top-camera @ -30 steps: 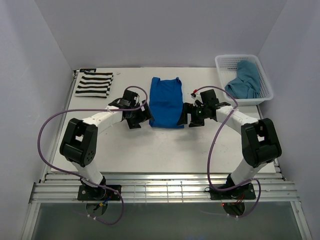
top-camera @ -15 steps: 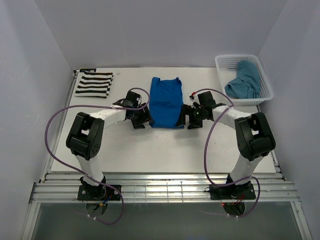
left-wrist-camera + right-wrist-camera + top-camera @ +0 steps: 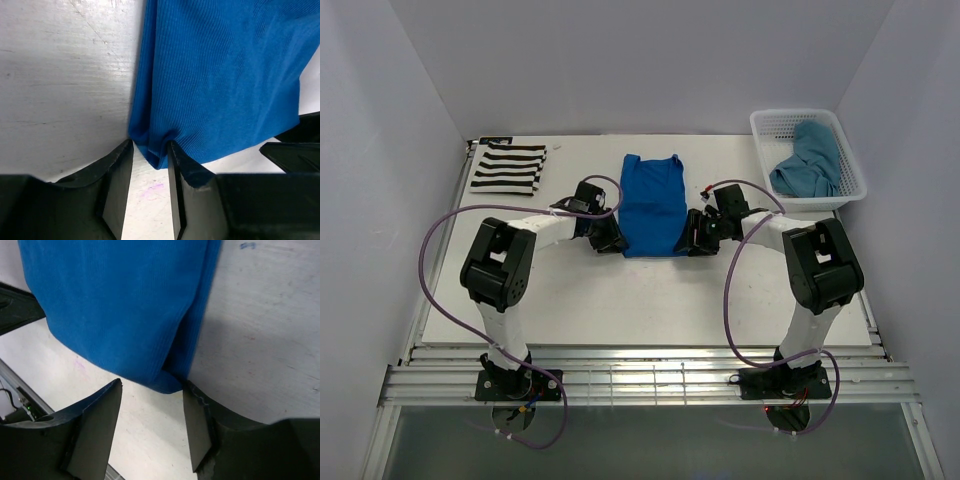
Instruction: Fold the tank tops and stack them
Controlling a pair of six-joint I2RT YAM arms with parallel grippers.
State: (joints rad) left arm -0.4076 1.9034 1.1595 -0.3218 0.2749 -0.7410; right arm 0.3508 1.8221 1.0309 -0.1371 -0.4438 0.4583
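The bright royal blue tank top (image 3: 653,203) lies folded lengthwise in the middle of the table. My left gripper (image 3: 613,240) is at its near left corner. In the left wrist view that corner of the blue tank top (image 3: 220,75) pokes between the half-closed jaws of the left gripper (image 3: 150,145), touching the right finger, with a gap at the left one. My right gripper (image 3: 692,243) is at the near right corner. In the right wrist view the blue tank top (image 3: 120,305) has its corner between the half-open tips of the right gripper (image 3: 152,384). The striped tank top (image 3: 509,168) lies folded at the back left.
A white mesh basket (image 3: 795,112) stands at the back right with the muted teal tank top (image 3: 810,160) crumpled inside. Bare table (image 3: 620,300) lies between the blue top and the arm bases. Purple cables loop beside both arms.
Both grippers have slid inward onto the blue top's near corners, and both pairs of jaws have narrowed, the left more than the right. The blue top has not moved.
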